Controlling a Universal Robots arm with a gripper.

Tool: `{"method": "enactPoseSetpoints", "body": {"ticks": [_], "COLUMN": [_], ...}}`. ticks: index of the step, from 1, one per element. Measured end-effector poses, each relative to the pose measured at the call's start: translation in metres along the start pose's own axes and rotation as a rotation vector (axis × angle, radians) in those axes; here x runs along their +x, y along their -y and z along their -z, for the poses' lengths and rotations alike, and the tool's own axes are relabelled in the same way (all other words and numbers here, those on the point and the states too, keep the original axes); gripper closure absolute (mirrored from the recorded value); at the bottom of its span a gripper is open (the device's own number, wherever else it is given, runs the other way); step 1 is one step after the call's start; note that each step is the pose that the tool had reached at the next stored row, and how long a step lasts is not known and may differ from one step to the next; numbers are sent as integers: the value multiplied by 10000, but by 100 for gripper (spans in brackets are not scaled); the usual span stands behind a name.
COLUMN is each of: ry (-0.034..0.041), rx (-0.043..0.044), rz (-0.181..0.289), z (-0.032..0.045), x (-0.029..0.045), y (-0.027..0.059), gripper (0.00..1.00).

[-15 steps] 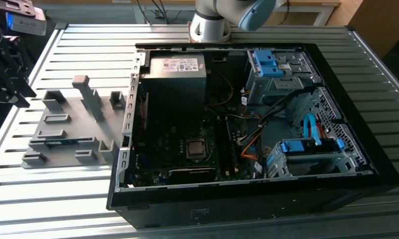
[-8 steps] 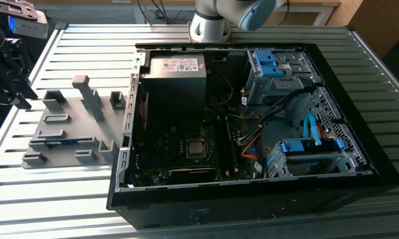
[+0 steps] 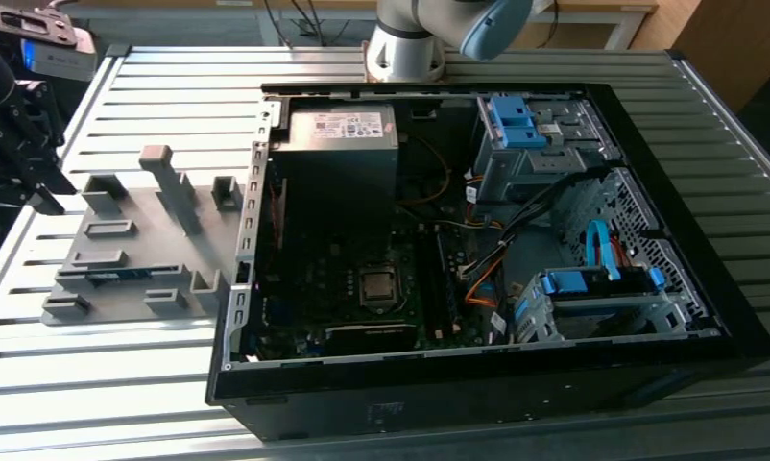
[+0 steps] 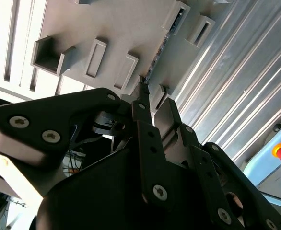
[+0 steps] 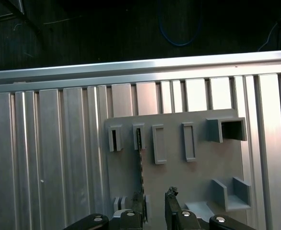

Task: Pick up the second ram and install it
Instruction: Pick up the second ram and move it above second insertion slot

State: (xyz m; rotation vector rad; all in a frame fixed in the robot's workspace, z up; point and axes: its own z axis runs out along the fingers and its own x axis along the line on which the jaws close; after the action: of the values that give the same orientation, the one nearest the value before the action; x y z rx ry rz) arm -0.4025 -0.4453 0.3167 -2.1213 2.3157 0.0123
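While near one ram (image 5: pixel 141 165), one gripper (image 5: pixel 156 200)

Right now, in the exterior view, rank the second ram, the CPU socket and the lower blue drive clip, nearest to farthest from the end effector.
1. second ram, in the grey holder at the exterior view's left, beside the end effector.
2. CPU socket, inside the computer case.
3. lower blue drive clip, toward the exterior view's right.

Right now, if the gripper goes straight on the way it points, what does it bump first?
Probably the second ram, standing on edge in the gray holder. The gripper points at it with jaws open. Depth is unclear, so it might touch the holder first.
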Motion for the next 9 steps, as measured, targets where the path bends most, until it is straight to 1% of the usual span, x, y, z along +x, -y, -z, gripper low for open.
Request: {"method": "enactPoseSetpoints", "body": {"ticks": [9], "ry": [-27], "rx": [2], "rz": [0], "z": [-52], "x": [0], "y": [0], "gripper": [67]}}
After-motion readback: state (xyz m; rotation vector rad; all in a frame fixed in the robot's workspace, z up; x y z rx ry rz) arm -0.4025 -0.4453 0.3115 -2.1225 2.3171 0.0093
